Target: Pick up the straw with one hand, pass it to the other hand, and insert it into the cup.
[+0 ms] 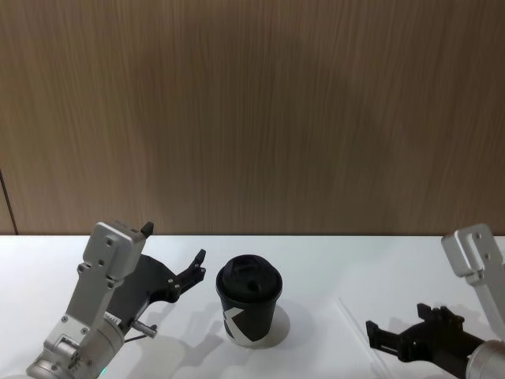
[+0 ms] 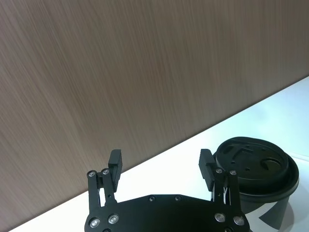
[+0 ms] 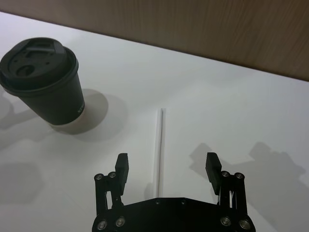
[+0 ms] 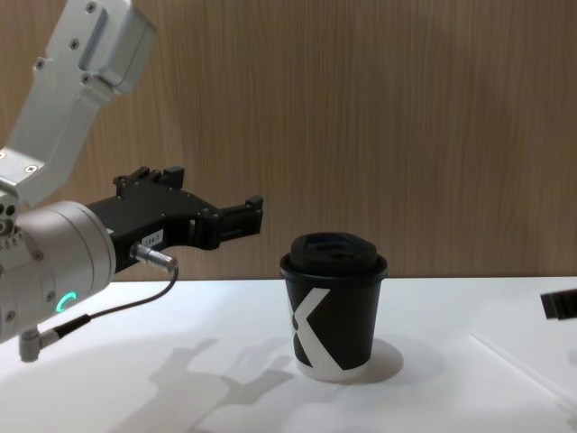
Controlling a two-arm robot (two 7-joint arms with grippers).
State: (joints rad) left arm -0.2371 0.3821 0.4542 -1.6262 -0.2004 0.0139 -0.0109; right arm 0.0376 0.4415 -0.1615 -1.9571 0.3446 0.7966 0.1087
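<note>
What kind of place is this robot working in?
Probably a robot test bench, not a café: a white table against a wood-panel wall, with a lidded cup and a straw staged before the left gripper and right gripper, both open.

A wood-grain panelled wall (image 1: pixel 252 110) rises directly behind the smooth white table (image 1: pixel 355 260), evenly lit.

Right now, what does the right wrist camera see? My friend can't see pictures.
The right gripper hovers with its jaws open over a white straw lying flat on the white table. A black paper cup with a domed lid stands upright farther off, apart from the straw, before a wooden wall.
</note>
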